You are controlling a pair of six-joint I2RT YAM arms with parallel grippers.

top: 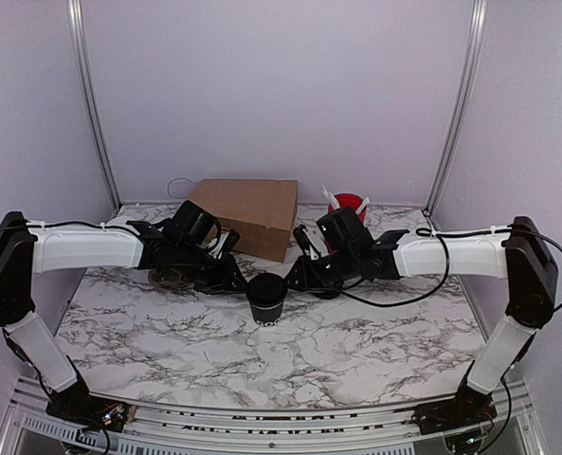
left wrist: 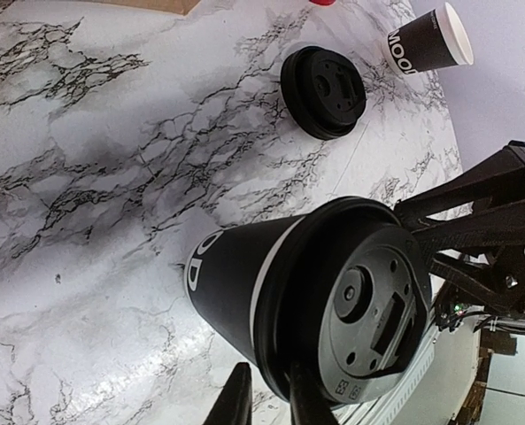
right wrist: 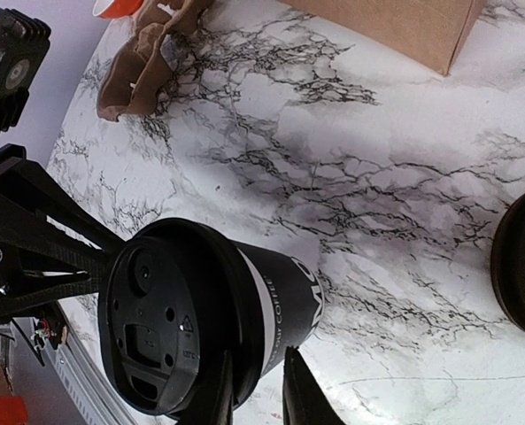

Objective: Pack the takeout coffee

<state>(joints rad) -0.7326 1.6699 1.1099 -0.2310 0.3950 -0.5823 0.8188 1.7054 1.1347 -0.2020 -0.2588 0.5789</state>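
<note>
Right now the takeout coffee cup stands upright in the middle of the bench, with its lid on. Both the left gripper and the right gripper straddle the lid's rim with narrow jaws; whether they actually pinch it I cannot tell. An uneven pull from either side could pop the lid or tip the cup.

Your left hand and right hand flank the takeout coffee cup at the middle of the table, its lid on top. Behind it stands the paper bag, with the cup of sticks to the bag's right. The cup carrier lies left, under your left arm; a spare lid lies right of the coffee, a second cup beyond.
</note>
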